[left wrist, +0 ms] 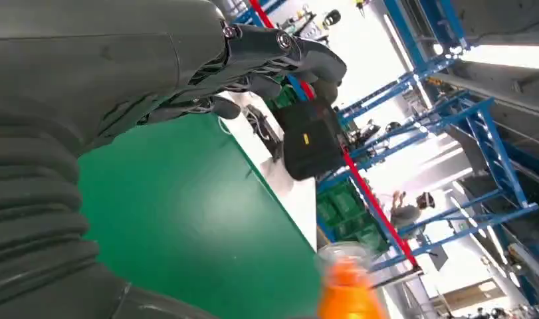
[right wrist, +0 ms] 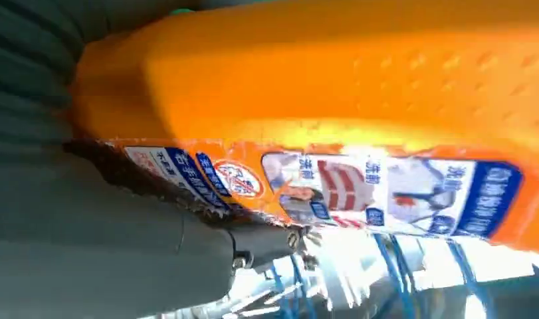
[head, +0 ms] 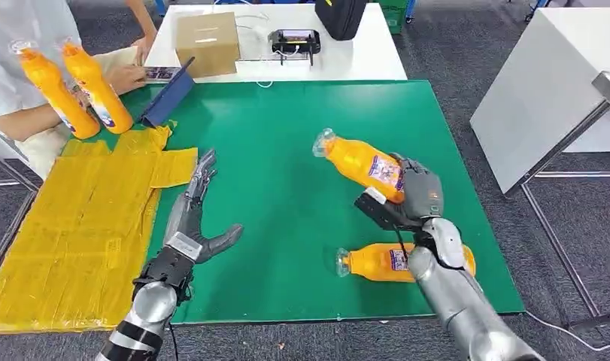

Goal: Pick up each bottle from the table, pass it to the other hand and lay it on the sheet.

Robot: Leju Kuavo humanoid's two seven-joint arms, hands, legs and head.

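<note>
One orange bottle [head: 358, 163] is gripped by the right hand [head: 416, 197] above the green desk [head: 286, 135], neck toward the left hand [head: 190, 218], which is spread empty to receive it beside the yellow sheet [head: 83, 226].

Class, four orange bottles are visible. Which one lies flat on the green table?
The bottle nearest the robot, below its right robot hand. Another is gripped aloft; two stand at the far end of the yellow sheet.

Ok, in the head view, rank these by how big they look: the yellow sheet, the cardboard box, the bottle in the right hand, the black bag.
1. yellow sheet, by far the largest.
2. cardboard box.
3. bottle in the right hand and black bag: unsure, as the bag is cropped and farther away.
</note>
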